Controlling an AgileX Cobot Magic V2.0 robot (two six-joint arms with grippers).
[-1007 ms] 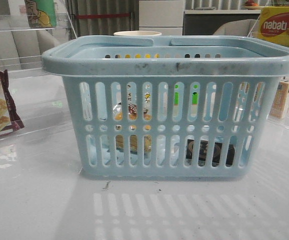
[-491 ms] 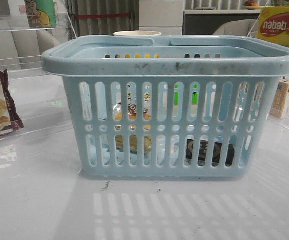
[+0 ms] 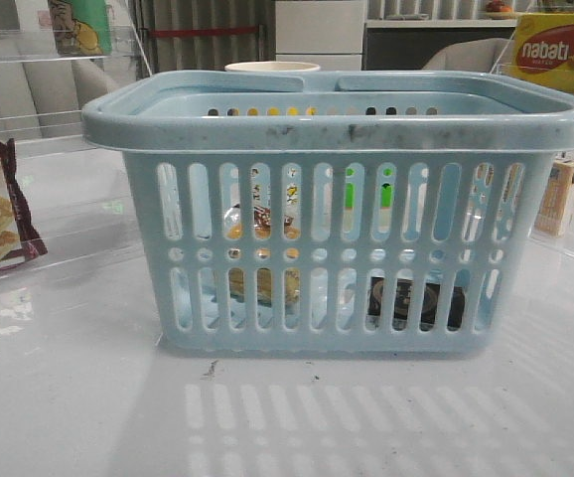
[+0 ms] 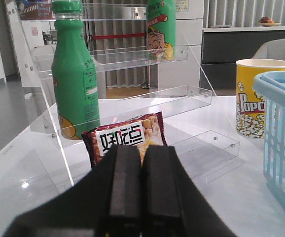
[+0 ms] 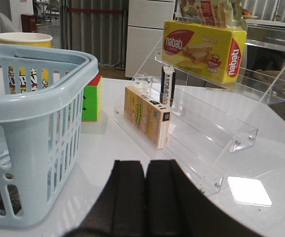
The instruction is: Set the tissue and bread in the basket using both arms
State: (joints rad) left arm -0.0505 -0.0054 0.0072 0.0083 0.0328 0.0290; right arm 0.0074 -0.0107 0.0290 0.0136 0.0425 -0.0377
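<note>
Now left gripper [image 4: 141, 197], right gripper [image 5: 146, 197] level, fingers pressed together, beside basket [image 3: 342, 124].

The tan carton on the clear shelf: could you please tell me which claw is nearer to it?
The right. The right claw, shut and empty, has the tan carton just ahead of it. The left claw is left of the basket, facing the cracker packet.

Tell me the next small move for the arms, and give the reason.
Probably none beyond holding both arms back at rest. Through the basket slots the bread and the tissue already lie on its floor. The left gripper and right gripper are both shut, empty and outside the basket, so nothing seems left to carry.
</note>
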